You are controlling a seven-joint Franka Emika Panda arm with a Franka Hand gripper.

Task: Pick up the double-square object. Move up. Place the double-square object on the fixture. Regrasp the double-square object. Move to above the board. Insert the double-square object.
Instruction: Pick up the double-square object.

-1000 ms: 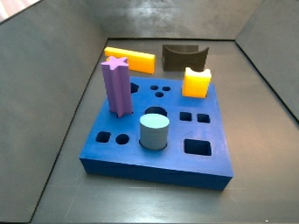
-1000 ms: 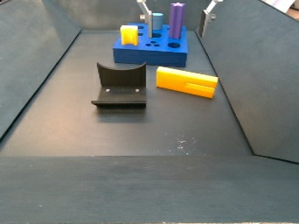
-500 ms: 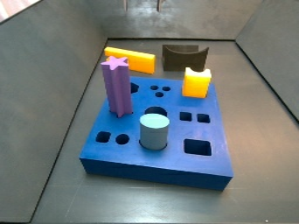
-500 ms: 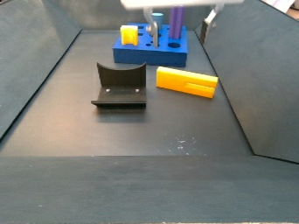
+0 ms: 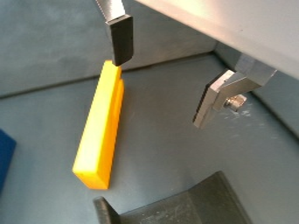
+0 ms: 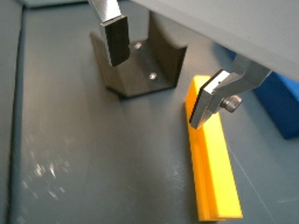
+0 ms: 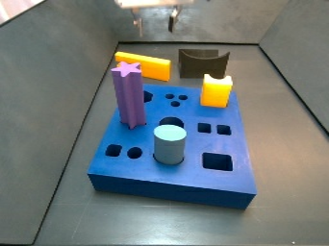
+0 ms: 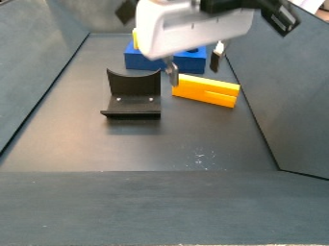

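The gripper (image 5: 170, 74) hangs above the floor with its fingers spread wide and nothing between them. The double-square object (image 5: 100, 125) lies flat on the floor just beside the fixture (image 6: 142, 59), near one fingertip in both wrist views. In a side view the blue board (image 7: 178, 144) sits nearer, well apart.

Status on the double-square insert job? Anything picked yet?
Nothing done yet: the long orange-yellow grooved bar lies on the floor beside the dark L-shaped fixture. In hand: the gripper hangs open above the bar and fixture, jaws empty, apparently lining up for the pick. Left: pick, lift, place on the fixture, regrasp, move over the blue holed board, insert.
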